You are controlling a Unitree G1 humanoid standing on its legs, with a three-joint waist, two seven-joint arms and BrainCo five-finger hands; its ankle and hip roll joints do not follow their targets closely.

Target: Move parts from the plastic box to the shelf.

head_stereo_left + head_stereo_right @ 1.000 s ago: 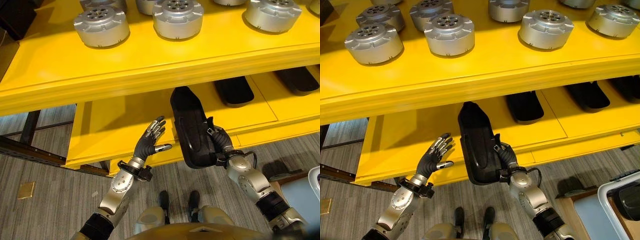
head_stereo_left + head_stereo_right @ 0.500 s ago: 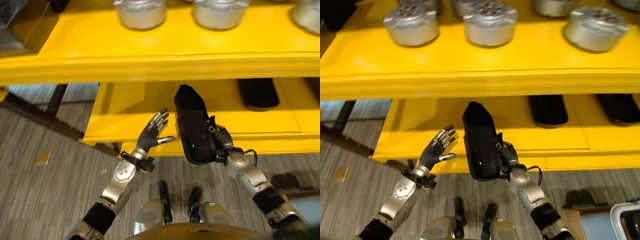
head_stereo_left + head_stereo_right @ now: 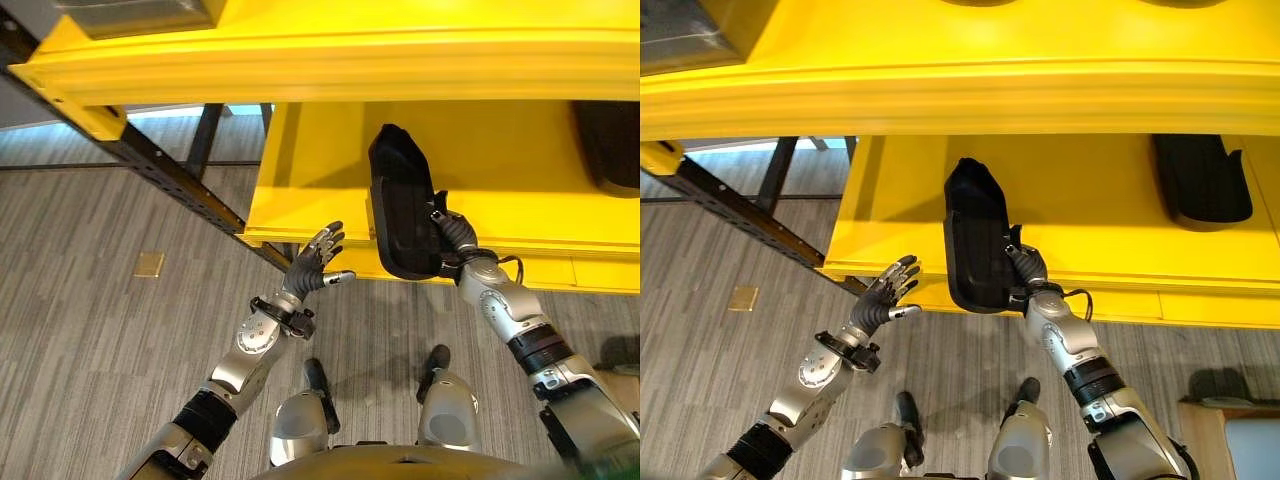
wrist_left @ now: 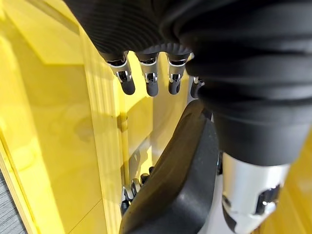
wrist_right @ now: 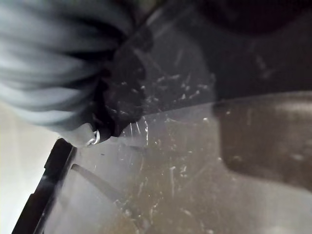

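Observation:
A long black moulded part (image 3: 400, 205) is held lengthwise above the yellow lower shelf (image 3: 310, 170), its near end overhanging the shelf's front edge. My right hand (image 3: 455, 238) is shut on the part's near right edge, fingers curled over its rim. The same part (image 3: 978, 235) and right hand (image 3: 1026, 266) show from the other eye. My left hand (image 3: 315, 268) hovers open just left of the part, in front of the shelf's edge, touching nothing. In the left wrist view its straight fingers (image 4: 150, 83) point at the shelf, the black part (image 4: 180, 185) beside them.
The upper shelf's yellow front edge (image 3: 300, 60) overhangs the lower level. Another black part (image 3: 1200, 180) lies further right on the lower shelf. A dark metal frame beam (image 3: 150, 165) runs at the left. A small yellow tile (image 3: 149, 264) lies on the grey carpet.
The camera has tipped down, so the upper shelf's silver parts have left the picture. My right hand has carried the black part left along the lower shelf; the left hand stays open beside it.

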